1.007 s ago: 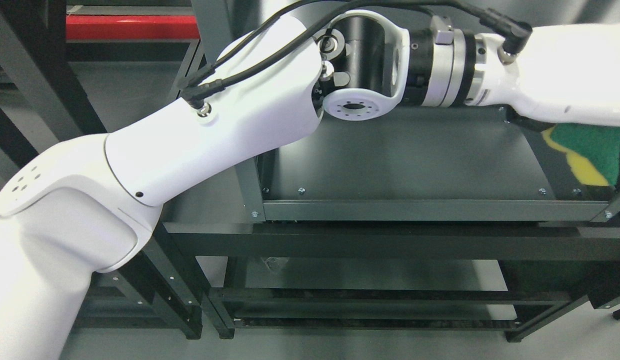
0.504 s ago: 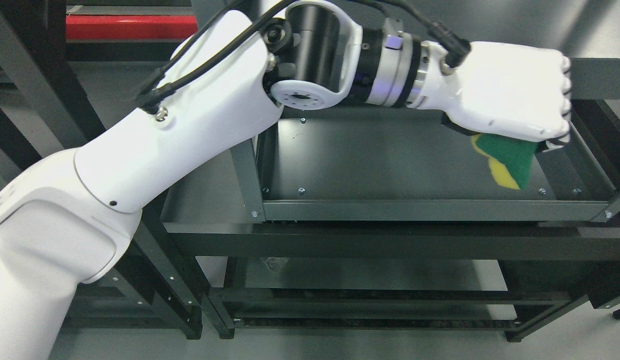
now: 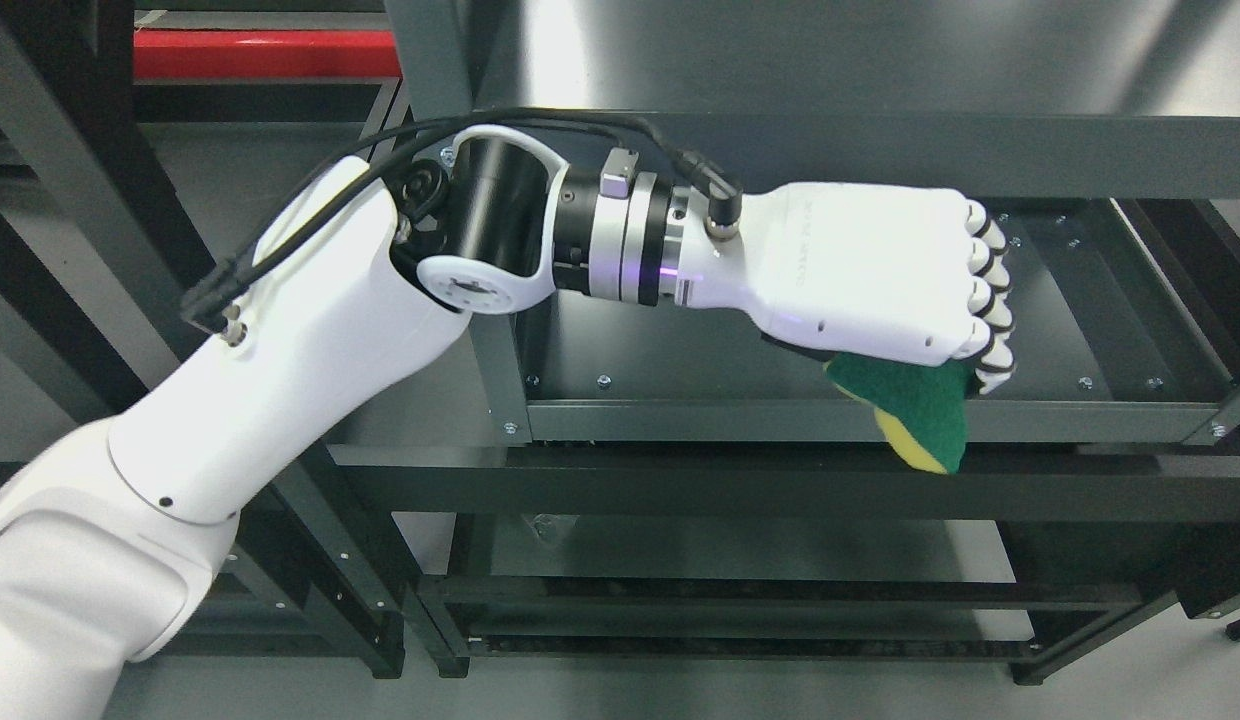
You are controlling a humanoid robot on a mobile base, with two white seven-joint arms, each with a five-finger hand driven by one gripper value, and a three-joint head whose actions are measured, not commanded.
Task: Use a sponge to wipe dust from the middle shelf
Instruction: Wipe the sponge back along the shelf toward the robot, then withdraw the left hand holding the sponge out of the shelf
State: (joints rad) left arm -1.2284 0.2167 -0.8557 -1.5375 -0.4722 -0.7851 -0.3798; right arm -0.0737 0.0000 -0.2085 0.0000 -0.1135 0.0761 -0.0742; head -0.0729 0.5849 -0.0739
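Observation:
My left hand (image 3: 880,290) reaches in from the lower left and is shut on a green and yellow sponge (image 3: 915,410). The sponge hangs below the fist, over the front lip of the dark middle shelf (image 3: 680,340). The hand is above the front right part of that shelf, with its knuckles pointing right. The right arm is not in view.
The dark metal rack has an upper shelf (image 3: 880,150) just above the hand and a lower shelf (image 3: 740,550) beneath. A corner post (image 3: 500,380) stands at the shelf's left front. A red bar (image 3: 260,55) shows at the top left behind another rack.
My left hand has pulled back from the right side of the shelf toward the left and front, carrying the sponge. The sponge now hangs over the front lip.

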